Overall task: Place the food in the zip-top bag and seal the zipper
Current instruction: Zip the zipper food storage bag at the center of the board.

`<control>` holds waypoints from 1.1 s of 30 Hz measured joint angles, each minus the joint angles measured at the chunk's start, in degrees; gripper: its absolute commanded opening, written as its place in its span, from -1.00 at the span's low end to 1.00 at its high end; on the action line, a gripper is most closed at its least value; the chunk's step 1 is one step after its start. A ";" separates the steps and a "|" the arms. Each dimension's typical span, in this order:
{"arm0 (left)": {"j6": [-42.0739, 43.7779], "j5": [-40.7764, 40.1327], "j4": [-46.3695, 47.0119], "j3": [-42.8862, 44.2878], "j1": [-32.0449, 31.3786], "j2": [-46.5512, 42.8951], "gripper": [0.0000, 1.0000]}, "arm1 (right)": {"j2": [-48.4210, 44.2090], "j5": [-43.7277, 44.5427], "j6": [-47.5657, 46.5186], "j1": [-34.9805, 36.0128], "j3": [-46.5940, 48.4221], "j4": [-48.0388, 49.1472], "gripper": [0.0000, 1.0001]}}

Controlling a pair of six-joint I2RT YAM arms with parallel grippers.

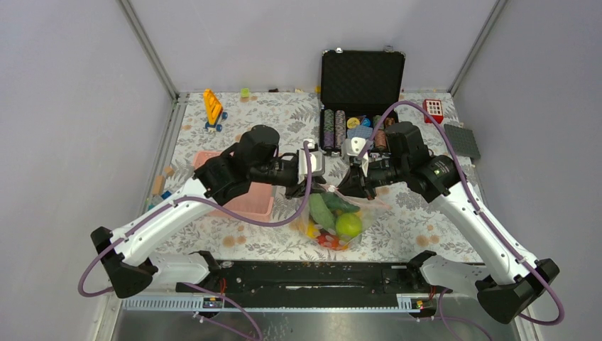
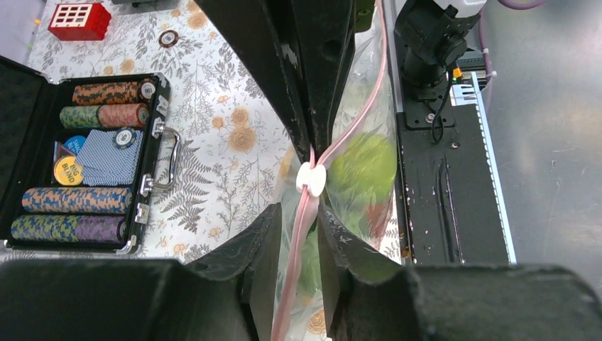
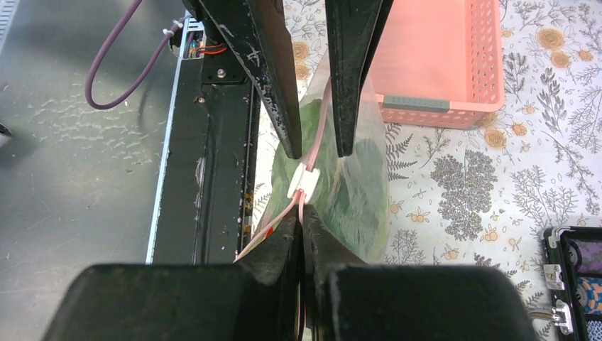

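- Right gripper (image 3: 302, 220): fingers clamped tight on the zipper (image 3: 324, 114), no gap between them.
- Left gripper (image 2: 299, 217): jaws apart, one finger on each side of the zipper. There's daylight on both sides, so it isn't pinching.
- White slider (image 2: 311, 177) sits on the zipper between the two grippers, just beside both sets of fingertips.
- From the slider toward the left gripper the zipper reads as one joined line. Toward the right gripper it splits into two tracks, so that stretch isn't sealed.
- Zip-top bag (image 1: 373, 207) is at table centre on the floral cloth (image 1: 426, 213). Its mouth is held up on the far side by the right gripper and its body lies toward the arm bases.
- Food is inside the bag: yellow-green citrus (image 1: 348, 225), green cucumber (image 1: 321, 210), and a red-orange piece (image 1: 326, 240) at the near end. Can't make out the rest through the plastic.
- Pink basket (image 3: 440, 57) is just beside the bag on the left arm's side.
- Black case (image 2: 92, 156) stands open behind the bag, with poker chips and cards inside.
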 measured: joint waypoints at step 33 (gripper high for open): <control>2.80 -1.57 2.73 -4.98 0.00 -2.99 -1.00 | -10.16 16.09 11.91 0.22 2.12 5.70 0.53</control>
